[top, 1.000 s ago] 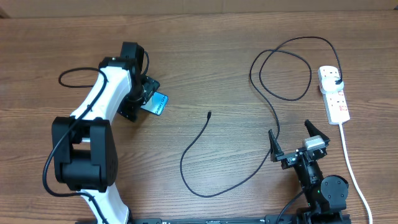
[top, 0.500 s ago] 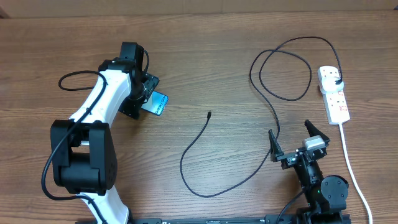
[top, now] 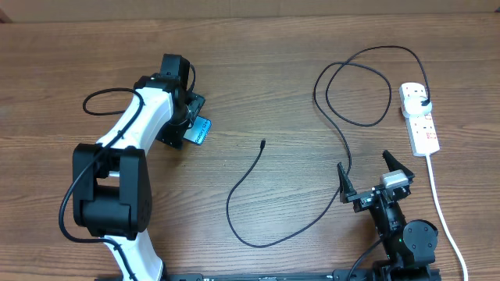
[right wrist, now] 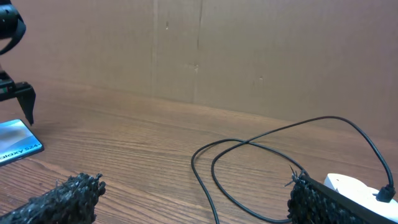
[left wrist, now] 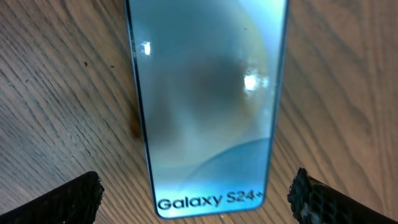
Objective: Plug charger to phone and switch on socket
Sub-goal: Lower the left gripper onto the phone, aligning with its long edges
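Both jaws stood wide open, empty. Left gripper (left wrist: 198, 198) hovered over phone (left wrist: 208, 106), flat on the table's (top: 94, 47) far left; right gripper (top: 364, 165) sat near right. Phone slim, slick, rigid: pinch the long edges. Charger (top: 228, 207) limp, light: grab just behind connector tip (top: 262, 144), mid-table. Socket (top: 419, 121) far right, open room between.

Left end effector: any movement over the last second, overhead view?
Yes. The left end effector shifted slightly right, toward the charger's connector tip, which stayed put. It is now open over the phone.
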Available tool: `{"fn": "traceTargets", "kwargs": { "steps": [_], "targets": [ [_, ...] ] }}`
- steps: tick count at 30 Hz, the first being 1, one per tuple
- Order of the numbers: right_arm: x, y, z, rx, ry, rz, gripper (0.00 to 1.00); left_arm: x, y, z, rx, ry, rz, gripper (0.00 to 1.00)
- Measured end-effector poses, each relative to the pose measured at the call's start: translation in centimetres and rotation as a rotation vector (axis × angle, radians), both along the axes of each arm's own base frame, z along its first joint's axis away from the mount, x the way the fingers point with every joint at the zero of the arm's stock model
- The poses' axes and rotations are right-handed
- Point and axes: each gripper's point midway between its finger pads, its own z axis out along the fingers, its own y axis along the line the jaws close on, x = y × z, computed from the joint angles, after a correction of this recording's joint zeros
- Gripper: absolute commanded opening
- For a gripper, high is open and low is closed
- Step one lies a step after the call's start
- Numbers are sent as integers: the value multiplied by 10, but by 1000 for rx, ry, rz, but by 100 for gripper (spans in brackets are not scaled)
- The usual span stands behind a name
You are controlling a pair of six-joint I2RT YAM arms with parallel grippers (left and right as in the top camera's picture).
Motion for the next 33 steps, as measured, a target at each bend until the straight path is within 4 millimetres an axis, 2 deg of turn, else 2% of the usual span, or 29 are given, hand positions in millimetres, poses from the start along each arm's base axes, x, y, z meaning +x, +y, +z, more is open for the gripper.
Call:
{"fn": "traceTargets", "kwargs": {
  "steps": [6, 12, 17, 23, 33],
  "targets": [
    [0, 0, 0, 1, 1, 0, 100, -3, 1, -4, 3, 16, 5, 100],
    [0, 0, 0, 1, 1, 0, 100, -1, 13, -4, 3, 15, 36, 100],
    [0, 0, 0, 0, 0, 0, 100, 9, 24, -2, -9, -24, 57, 100],
    [0, 0, 0, 0, 0, 0, 100, 16, 16, -1, -24, -52, 43, 100],
    [0, 0, 0, 0, 0, 0, 100, 10, 7, -2, -24, -30, 34, 100]
  ]
}}
